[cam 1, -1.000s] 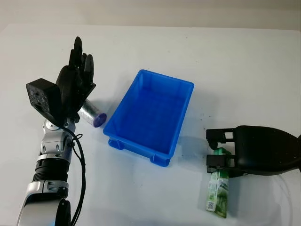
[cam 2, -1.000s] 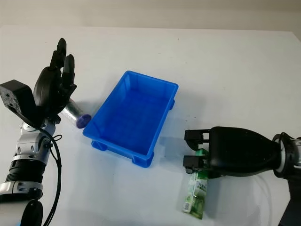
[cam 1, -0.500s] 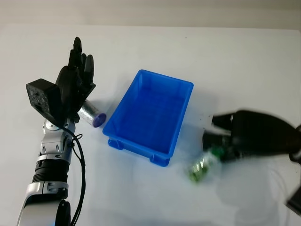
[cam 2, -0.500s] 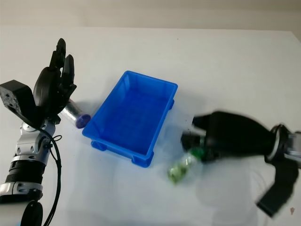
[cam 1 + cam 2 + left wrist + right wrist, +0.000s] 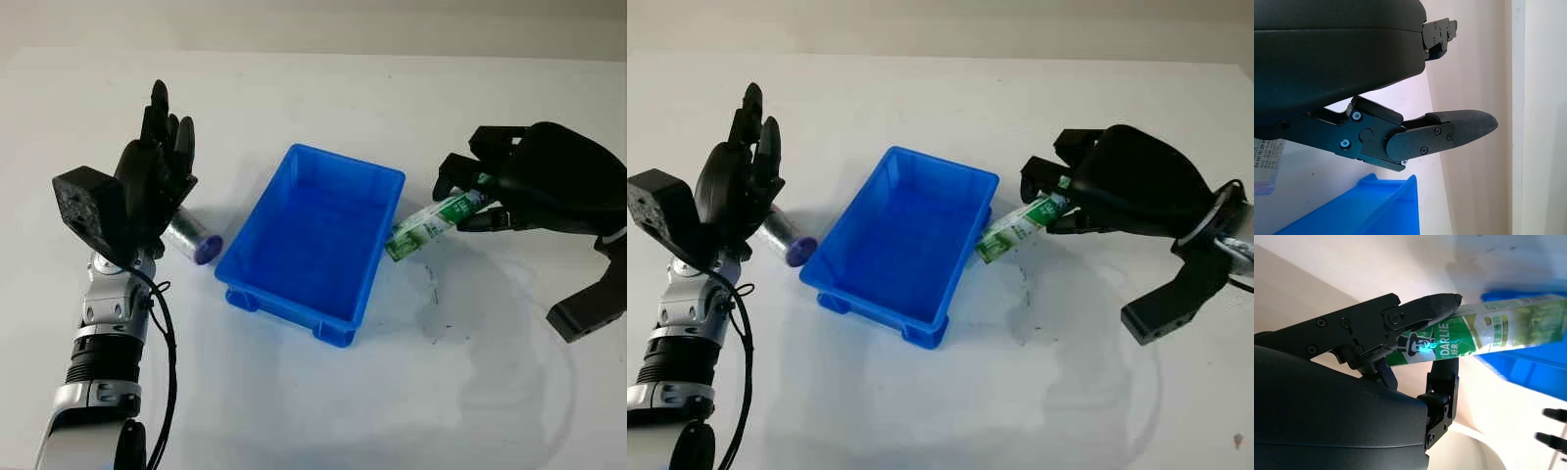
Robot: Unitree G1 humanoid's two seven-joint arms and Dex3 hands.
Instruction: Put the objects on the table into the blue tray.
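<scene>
Nearest to you, your left arm is rising from the bottom left of the white table [image 5: 294, 411], and your left hand [image 5: 157, 176] is standing upright and open, holding nothing, to the left of the blue tray [image 5: 313, 240]. Just beyond and beside that hand, a silver cylinder with a purple cap [image 5: 193, 240] is lying on its side on the table, its capped end pointing toward the tray's left wall and sitting just short of it. In the left wrist view, a finger [image 5: 1449, 132] of this hand is reaching out into the air, with a corner of the tray below it. The tray is sitting at the middle of the table, turned at an angle, and nothing is lying inside it. To its right, your right hand [image 5: 534, 186] is hovering above the table, its fingers closed on one end of a green toothpaste tube [image 5: 428, 223]. The tube is tilting downward and to the left from that grasp, and its free end is hanging at the tray's right rim, about midway along it. In the right wrist view, you are pinching the tube [image 5: 1488, 333], which carries the word DARLIE, between the fingertips [image 5: 1440, 303], with the blue rim showing just past its far end.
</scene>
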